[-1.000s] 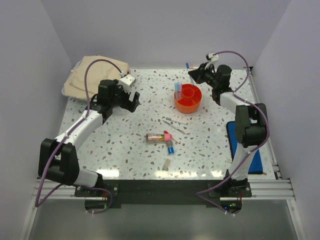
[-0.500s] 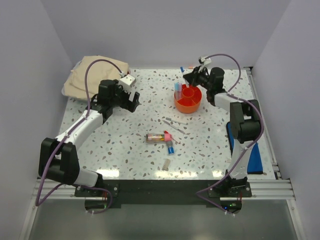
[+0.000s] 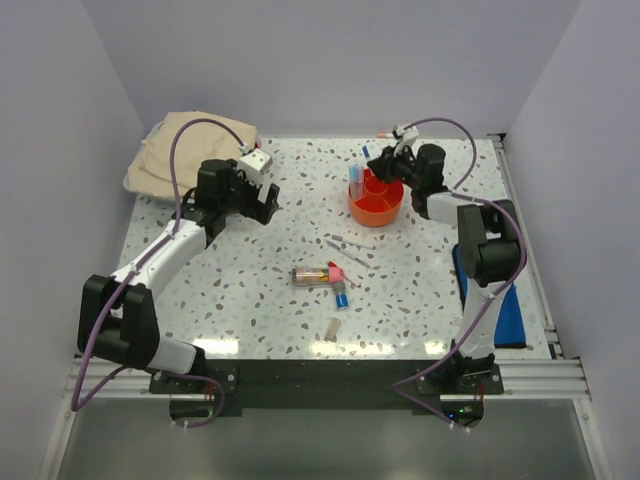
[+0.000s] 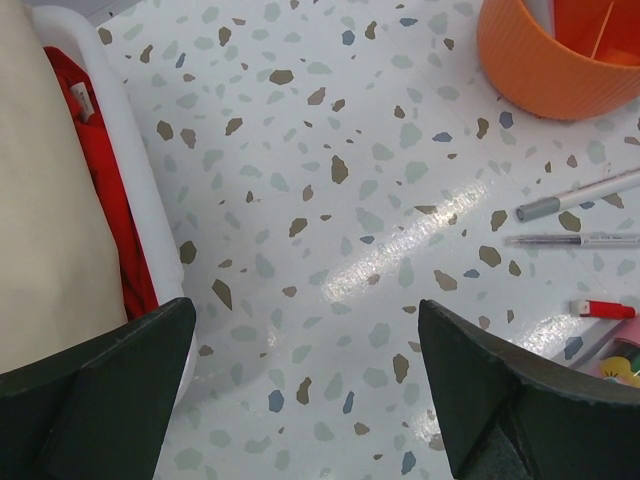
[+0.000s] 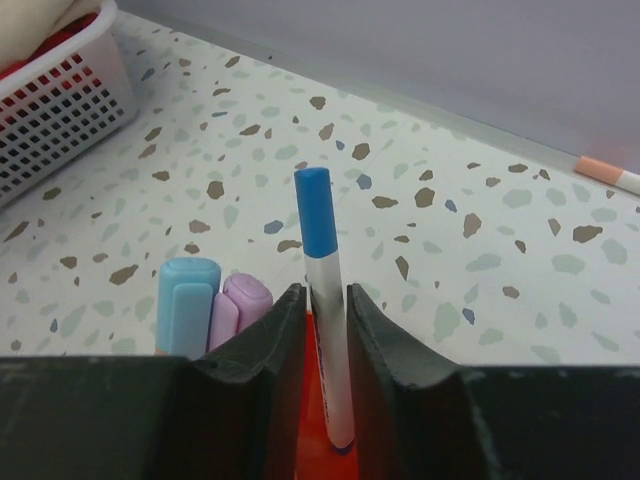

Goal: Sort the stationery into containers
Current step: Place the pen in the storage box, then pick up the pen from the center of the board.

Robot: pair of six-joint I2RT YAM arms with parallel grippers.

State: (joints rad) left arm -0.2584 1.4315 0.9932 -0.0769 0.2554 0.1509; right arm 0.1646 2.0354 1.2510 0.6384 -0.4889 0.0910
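Orange tub (image 3: pixel 377 203) has just a blue marker (image 5: pixel 190 295) and pink marker (image 5: pixel 245 300) standing in it so far; clear tube (image 3: pixel 312 275), thin pens (image 3: pixel 350 243) and a cap (image 3: pixel 332 328) lie unsorted mid-bench (image 3: pixel 230 310). Right hand (image 5: pixel 325 300) is letting go of a blue-tipped white pen (image 5: pixel 322 240) just over the tub, long axis approx. vertical, blue tip up, lower end down toward the orange. Left hand (image 4: pixel 300 400) hangs open over bare bench w/ nothing in it.

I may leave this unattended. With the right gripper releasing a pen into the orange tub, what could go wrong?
1. The right gripper is releasing the blue-capped pen upright into the orange tub; released off-centre, it may catch the rim and topple out.
2. The blue and pink markers stand close beside the gripper; lowering could knock them.
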